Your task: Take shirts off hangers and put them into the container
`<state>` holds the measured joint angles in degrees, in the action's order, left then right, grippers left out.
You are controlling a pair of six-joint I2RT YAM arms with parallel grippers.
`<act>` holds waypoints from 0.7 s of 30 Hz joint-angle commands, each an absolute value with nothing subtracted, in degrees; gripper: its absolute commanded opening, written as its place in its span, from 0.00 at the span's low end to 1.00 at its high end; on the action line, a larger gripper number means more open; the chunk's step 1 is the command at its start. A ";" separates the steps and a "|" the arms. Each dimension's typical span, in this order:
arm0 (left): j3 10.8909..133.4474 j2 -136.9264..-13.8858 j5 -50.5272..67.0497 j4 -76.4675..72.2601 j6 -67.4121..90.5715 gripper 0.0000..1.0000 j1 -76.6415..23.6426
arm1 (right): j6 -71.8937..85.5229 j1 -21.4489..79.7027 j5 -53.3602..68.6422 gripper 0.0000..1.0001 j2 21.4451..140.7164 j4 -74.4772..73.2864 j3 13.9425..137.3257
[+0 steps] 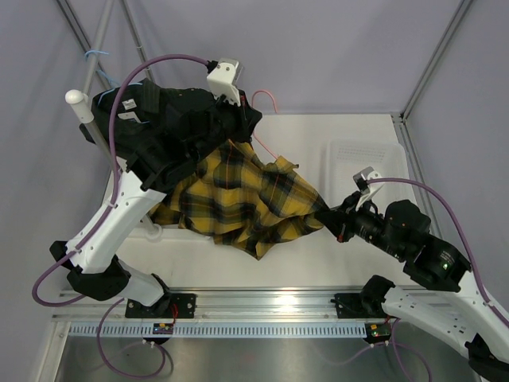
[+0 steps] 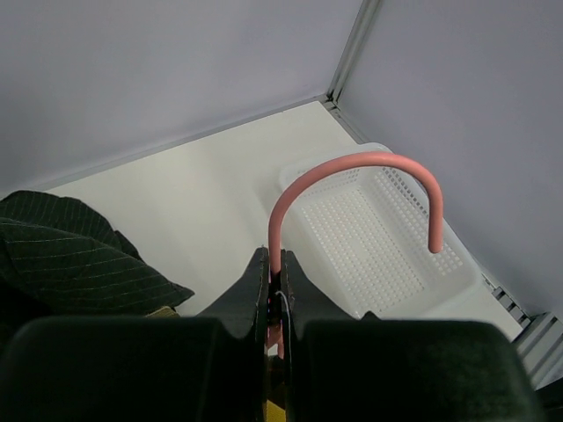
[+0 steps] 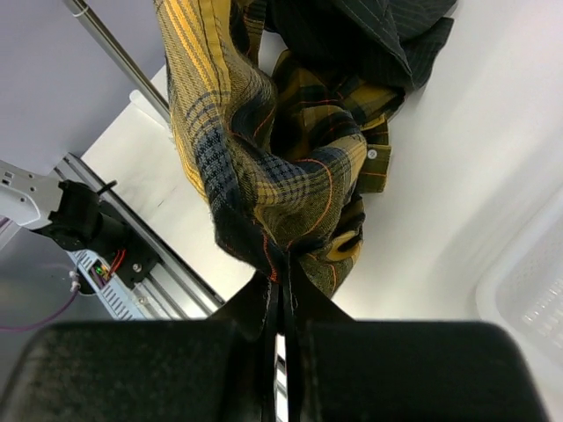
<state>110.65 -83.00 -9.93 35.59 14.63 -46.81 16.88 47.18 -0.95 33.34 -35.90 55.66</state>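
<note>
The yellow-and-black plaid shirt (image 1: 246,199) hangs spread between both arms on a pink hanger (image 1: 267,99). My left gripper (image 1: 246,111) is raised at the back and shut on this hanger's stem, just under its hook (image 2: 352,167). In the left wrist view the jaws of that gripper (image 2: 280,264) pinch the pink wire. My right gripper (image 1: 330,215) is shut on the plaid shirt's lower edge (image 3: 264,158), with fabric bunched between the closed jaws of the gripper (image 3: 283,274). The black pinstriped shirt (image 1: 159,111) is draped at the back left. The white container (image 1: 362,147) stands at the right.
A grey rail pole (image 1: 95,48) with a white knob leans at the back left, a light blue hanger (image 1: 99,56) hooked on it. Frame posts stand at the table's corners. The container's lattice floor (image 2: 387,237) lies below the left gripper's hook.
</note>
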 commanded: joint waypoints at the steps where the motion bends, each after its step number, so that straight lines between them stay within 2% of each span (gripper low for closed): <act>1: 113.73 -82.44 -12.39 32.17 12.22 0.00 -46.76 | 18.81 46.85 -0.97 0.00 34.01 -35.86 55.90; 8: 111.53 -84.54 -28.53 20.07 1.77 0.00 -46.06 | 27.24 46.85 -1.59 0.00 25.41 -42.70 58.88; 10: 115.89 -86.91 -30.58 18.72 -1.57 0.00 -45.18 | 29.26 46.85 -0.71 0.00 22.95 -48.39 60.98; 13: 122.94 -92.54 -28.92 20.91 -1.76 0.00 -43.42 | 32.41 46.85 -0.62 0.00 20.31 -55.25 65.29; 17: 135.32 -98.34 -25.84 24.69 -1.41 0.00 -42.89 | 36.29 46.85 2.46 0.00 17.59 -58.10 64.17; 21: 136.49 -98.09 -23.29 23.47 1.74 0.00 -42.89 | 40.15 46.85 0.71 0.00 16.70 -57.23 58.03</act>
